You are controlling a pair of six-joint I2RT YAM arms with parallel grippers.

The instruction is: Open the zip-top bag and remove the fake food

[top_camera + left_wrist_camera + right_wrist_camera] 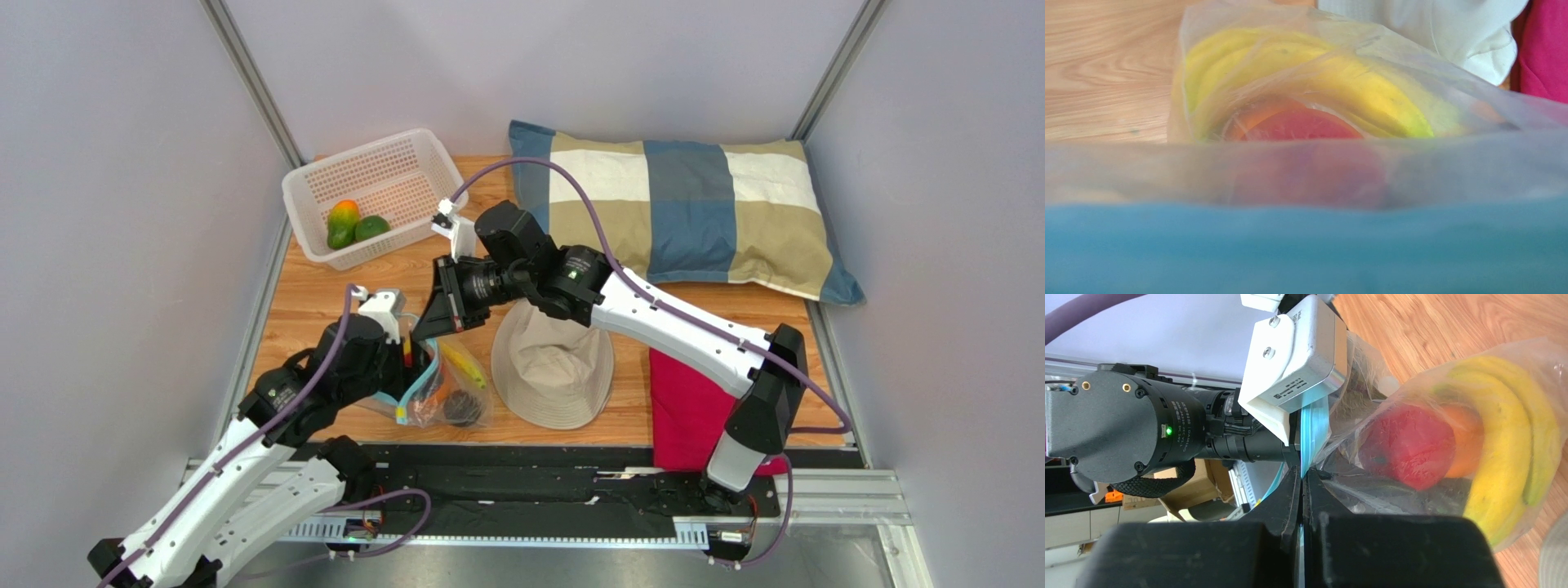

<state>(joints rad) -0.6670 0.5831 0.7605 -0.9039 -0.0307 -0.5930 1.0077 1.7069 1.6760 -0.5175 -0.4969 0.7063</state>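
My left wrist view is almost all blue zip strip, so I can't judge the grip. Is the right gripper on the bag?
Observer: Yes, the right gripper is shut on the mouth of the zip-top bag, at the zip strip.
Operator: Any food out already?
Observer: A green-orange mango and a green piece lie in the white basket.
Operator: Anything inside besides bananas and the apple?
Observer: The top view shows a dark round piece in the bag's near end.

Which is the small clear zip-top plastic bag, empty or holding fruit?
Holding fruit: yellow plastic bananas and a red apple show inside the clear plastic bag.
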